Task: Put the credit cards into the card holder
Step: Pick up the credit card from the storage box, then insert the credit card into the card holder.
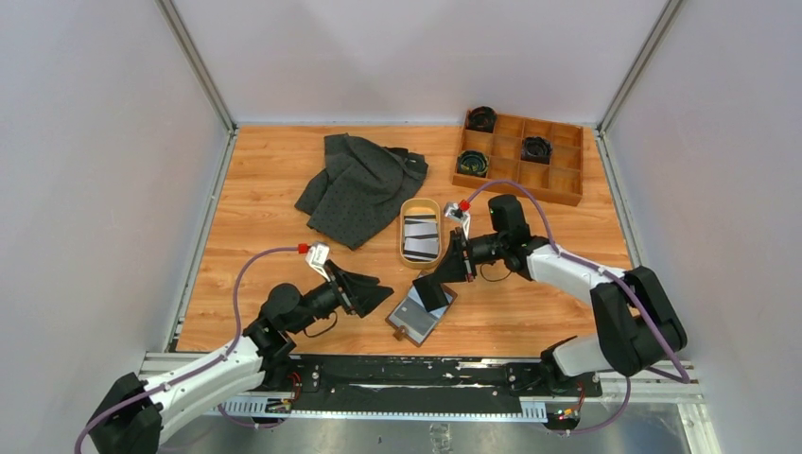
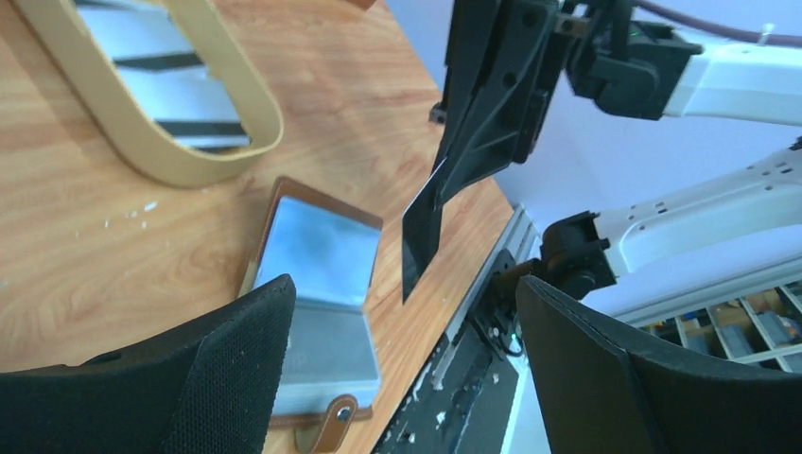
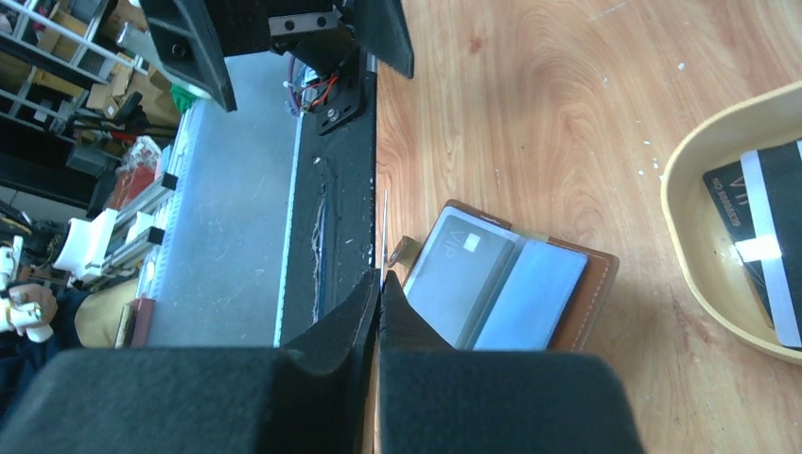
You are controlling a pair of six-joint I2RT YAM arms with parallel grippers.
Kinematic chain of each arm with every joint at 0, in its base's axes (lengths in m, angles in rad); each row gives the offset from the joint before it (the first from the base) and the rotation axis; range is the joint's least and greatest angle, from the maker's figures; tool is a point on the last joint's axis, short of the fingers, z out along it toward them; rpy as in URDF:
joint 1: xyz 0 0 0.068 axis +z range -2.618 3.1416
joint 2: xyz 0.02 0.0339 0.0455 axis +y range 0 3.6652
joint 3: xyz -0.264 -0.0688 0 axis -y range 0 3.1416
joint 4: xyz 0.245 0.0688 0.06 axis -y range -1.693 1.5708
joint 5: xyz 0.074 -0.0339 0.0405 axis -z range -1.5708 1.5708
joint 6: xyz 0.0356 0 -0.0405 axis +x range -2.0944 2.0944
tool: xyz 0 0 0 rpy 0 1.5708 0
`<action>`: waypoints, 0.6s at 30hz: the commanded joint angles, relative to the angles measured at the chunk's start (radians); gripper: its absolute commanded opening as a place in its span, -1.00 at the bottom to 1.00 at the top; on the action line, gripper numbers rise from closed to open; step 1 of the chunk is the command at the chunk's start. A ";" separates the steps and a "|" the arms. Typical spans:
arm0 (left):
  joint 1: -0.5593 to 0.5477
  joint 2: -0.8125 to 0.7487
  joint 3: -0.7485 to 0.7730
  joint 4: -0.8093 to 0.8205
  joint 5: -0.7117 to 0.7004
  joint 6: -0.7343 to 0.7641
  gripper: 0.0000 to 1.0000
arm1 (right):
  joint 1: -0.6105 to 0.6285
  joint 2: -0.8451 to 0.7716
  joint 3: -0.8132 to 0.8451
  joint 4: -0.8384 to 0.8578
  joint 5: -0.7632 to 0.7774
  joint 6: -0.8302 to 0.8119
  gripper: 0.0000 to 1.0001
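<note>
A credit card [image 1: 433, 295] (thin, stiff, slippery, likely light) is clamped by its edge in the right claw [image 1: 444, 281]; the left claw [image 1: 381, 293] is spread at nine o'clock of the card holder [image 1: 416, 320].

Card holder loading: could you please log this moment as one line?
right gripper: shut on black card, flat over card holder | card holder: open, grey card inside | left gripper: open, empty | tray: cards inside
</note>
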 commanded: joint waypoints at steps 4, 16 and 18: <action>-0.007 0.199 -0.015 -0.004 0.021 -0.050 0.69 | 0.020 0.045 -0.036 0.095 0.056 0.081 -1.00; -0.106 0.282 -0.025 -0.006 -0.114 -0.022 0.45 | 0.021 0.145 -0.017 0.051 0.127 0.075 -1.00; -0.122 0.286 -0.030 -0.006 -0.142 -0.025 0.43 | 0.022 0.173 -0.002 0.028 0.122 0.057 -1.00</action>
